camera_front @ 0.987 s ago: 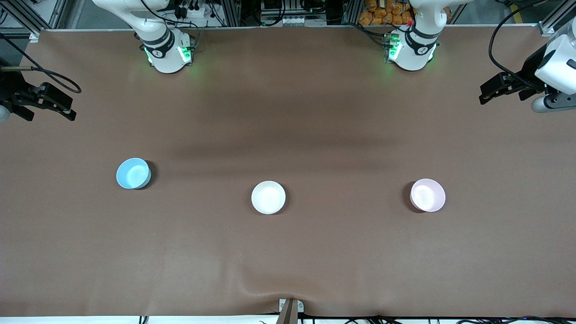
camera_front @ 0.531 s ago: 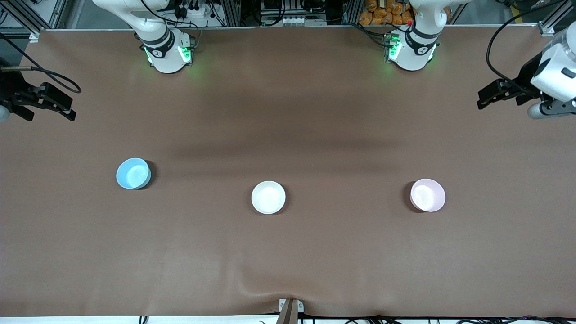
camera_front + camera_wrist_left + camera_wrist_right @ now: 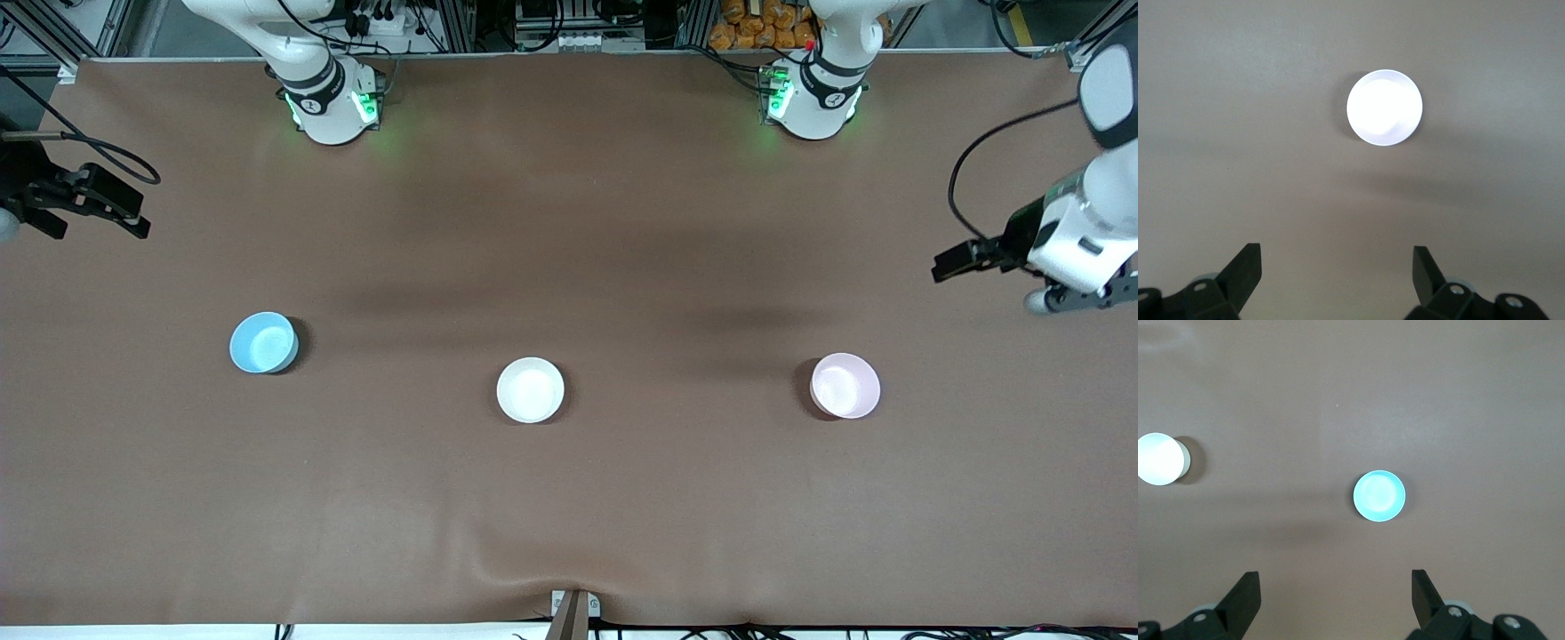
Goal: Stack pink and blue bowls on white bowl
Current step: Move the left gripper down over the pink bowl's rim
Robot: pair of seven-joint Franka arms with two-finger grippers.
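Three bowls stand apart in a row on the brown table. The blue bowl (image 3: pixel 263 342) (image 3: pixel 1379 496) is toward the right arm's end. The white bowl (image 3: pixel 531 389) (image 3: pixel 1160 459) sits in the middle. The pink bowl (image 3: pixel 845 385) (image 3: pixel 1385 108) is toward the left arm's end and looks washed pale in the left wrist view. My left gripper (image 3: pixel 949 263) (image 3: pixel 1337 250) hangs open over bare table at its end, apart from the pink bowl. My right gripper (image 3: pixel 133 213) (image 3: pixel 1335 575) waits open over the table's other end, holding nothing.
The brown mat (image 3: pixel 569 498) has a raised wrinkle at its near edge by a small bracket (image 3: pixel 573 609). Both arm bases (image 3: pixel 331 107) (image 3: pixel 813 102) stand along the table's back edge, with cables and racks past it.
The left arm has swung its gripper along the table's end, closer to the pink bowl. The right arm and all three bowls have not moved.
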